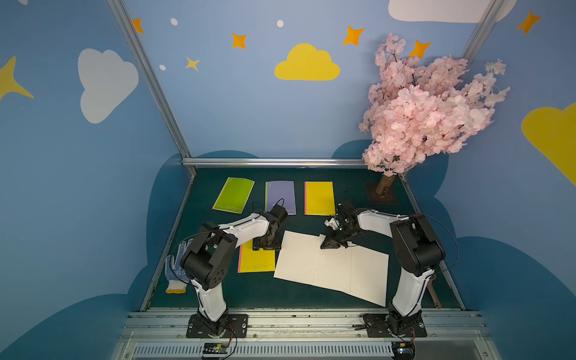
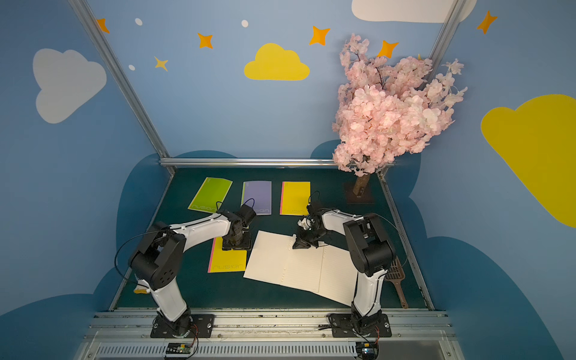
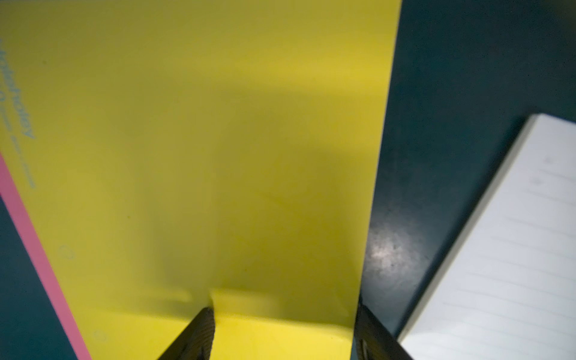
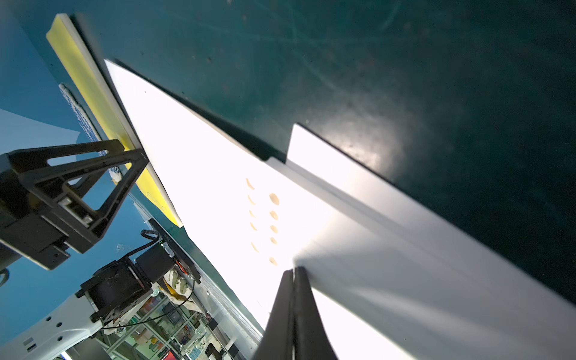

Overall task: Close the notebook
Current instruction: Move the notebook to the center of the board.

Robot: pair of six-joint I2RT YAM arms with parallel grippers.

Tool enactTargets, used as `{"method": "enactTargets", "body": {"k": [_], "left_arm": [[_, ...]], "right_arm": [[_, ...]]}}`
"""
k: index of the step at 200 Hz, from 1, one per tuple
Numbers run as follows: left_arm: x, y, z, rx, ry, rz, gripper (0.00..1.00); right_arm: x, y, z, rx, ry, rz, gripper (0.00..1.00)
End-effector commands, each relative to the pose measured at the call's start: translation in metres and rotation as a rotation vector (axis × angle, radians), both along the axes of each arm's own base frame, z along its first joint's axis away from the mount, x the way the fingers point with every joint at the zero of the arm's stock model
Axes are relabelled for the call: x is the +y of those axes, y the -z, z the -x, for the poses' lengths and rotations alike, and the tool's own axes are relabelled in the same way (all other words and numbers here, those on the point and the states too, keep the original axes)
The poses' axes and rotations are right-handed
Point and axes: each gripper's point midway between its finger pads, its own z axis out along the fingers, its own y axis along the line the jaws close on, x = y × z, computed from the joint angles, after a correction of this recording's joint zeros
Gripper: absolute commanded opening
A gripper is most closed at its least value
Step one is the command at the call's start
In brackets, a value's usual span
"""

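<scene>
Right wrist view: the right end effector (image 4: 293, 271) sits clenched at the far edge of the open white lined-paper notebook (image 4: 202, 174), by its punched holes. Is it pinching a sheet? Can't tell. The spine runs far-to-near on the dark green tabletop (image 1: 249, 290), so the right arm's nearer. The left end effector (image 1: 267, 246) gapes over a closed yellow notebook (image 1: 257, 260).

Left gripper (image 1: 267, 247) covers the far edge of the near yellow notebook (image 1: 257, 265); left arm (image 1: 243, 229) hides part of the glove (image 1: 173, 276); cover print (image 3: 21, 124) blurred, unreadable; open notebook (image 4: 202, 174) overexposed, ruling lost
</scene>
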Motion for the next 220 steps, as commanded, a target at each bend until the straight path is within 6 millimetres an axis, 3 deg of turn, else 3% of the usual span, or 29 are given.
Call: {"method": "enactTargets", "body": {"k": [1,98,144,220], "left_arm": [[0.031,0.003,0.019,0.076,-0.009,-0.086,0.71],[0.069,-0.001,0.020,0.083,-0.079,-0.105,0.71],[0.076,-0.005,0.016,0.069,-0.099,-0.099,0.71],[0.046,-0.028,0.003,-0.037,-0.059,0.092,0.71]], "right_arm": [[-0.006,0.006,0.002,0.013,0.009,0.030,0.05],[-0.006,0.005,0.001,0.010,0.006,0.034,0.05],[-0.005,0.004,0.001,0.009,0.005,0.032,0.05],[-0.003,-0.003,-0.003,-0.008,0.002,0.025,0.06]]}}
